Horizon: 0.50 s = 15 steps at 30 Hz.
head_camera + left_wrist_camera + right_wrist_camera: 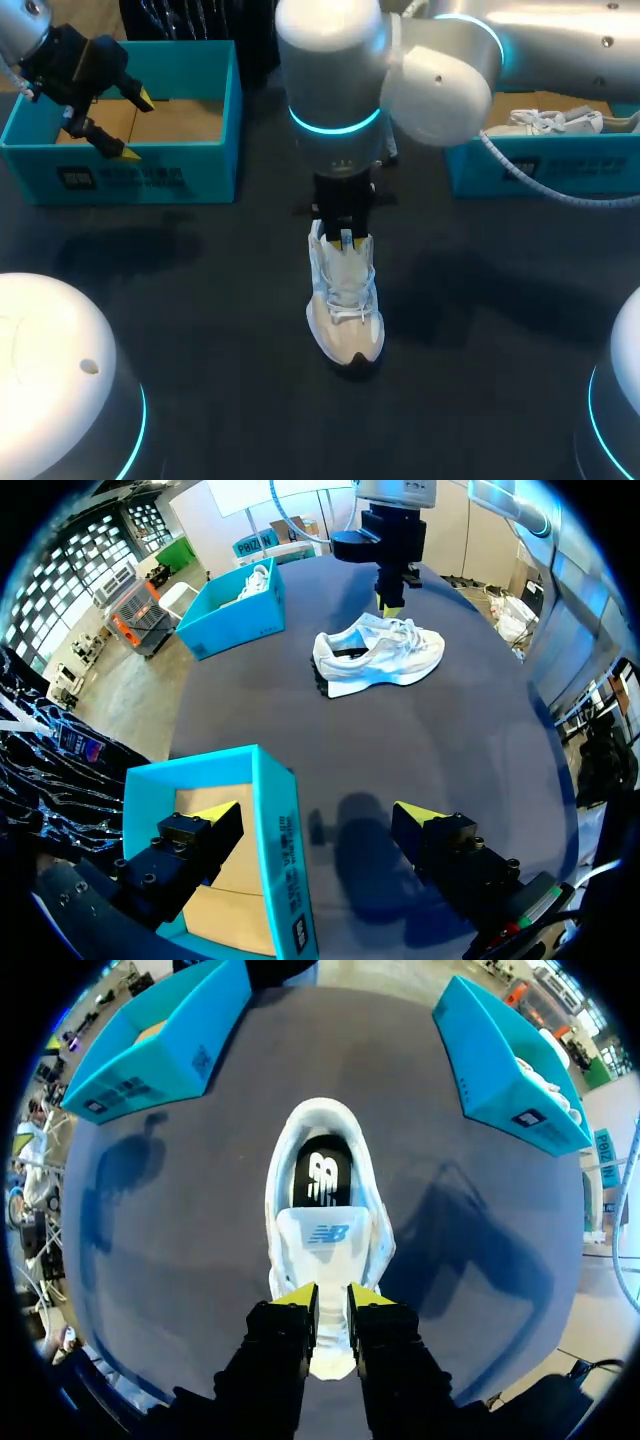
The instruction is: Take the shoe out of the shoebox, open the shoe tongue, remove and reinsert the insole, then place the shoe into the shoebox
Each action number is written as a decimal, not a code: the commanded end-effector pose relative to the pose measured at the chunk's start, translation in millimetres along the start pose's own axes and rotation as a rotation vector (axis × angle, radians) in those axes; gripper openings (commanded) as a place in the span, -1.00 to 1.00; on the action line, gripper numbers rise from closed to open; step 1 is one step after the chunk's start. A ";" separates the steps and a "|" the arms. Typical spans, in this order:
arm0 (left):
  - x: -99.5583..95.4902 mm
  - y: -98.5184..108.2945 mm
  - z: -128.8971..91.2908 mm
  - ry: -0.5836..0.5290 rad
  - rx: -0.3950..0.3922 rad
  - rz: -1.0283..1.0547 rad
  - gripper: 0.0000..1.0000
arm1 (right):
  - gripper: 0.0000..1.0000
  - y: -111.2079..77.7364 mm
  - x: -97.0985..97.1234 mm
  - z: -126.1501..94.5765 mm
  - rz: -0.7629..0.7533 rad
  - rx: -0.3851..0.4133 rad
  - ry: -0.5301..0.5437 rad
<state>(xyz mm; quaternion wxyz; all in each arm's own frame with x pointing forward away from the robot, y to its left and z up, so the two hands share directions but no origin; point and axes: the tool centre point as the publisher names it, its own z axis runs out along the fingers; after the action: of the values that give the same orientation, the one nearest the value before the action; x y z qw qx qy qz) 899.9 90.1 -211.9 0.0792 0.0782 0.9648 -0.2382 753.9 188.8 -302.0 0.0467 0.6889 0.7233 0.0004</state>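
Head view shows shoe (345, 300) out of box (130, 180). Right gripper (346, 238) sits over tongue (325, 1235), grip impossible to tell; left gripper (138, 126) gapes. Insole (322, 1175) work and reboxing remain.

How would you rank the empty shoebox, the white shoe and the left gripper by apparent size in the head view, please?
1. empty shoebox: clearly largest.
2 and 3. white shoe and left gripper look about alike; the gripper hangs higher, probably nearer the camera, so I would not rank them.
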 end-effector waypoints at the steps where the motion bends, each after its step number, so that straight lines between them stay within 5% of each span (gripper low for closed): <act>1: -0.1 0.2 -0.6 0.002 -0.003 0.000 1.00 | -0.63 8.0 -5.7 19.3 -0.012 0.010 0.034; 10: -0.1 0.2 -0.6 0.002 -0.003 0.000 1.00 | -0.58 24.3 -5.2 43.7 -0.049 0.024 0.069; 15: -0.1 0.2 -0.6 0.002 -0.003 0.000 1.00 | -0.51 21.6 -6.1 32.0 -0.050 0.008 0.057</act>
<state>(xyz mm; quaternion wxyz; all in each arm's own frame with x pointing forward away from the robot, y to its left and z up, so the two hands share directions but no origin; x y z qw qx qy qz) 899.9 90.2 -211.9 0.0792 0.0782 0.9648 -0.2382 782.2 181.9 -341.4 0.0132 0.6695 0.7426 0.0142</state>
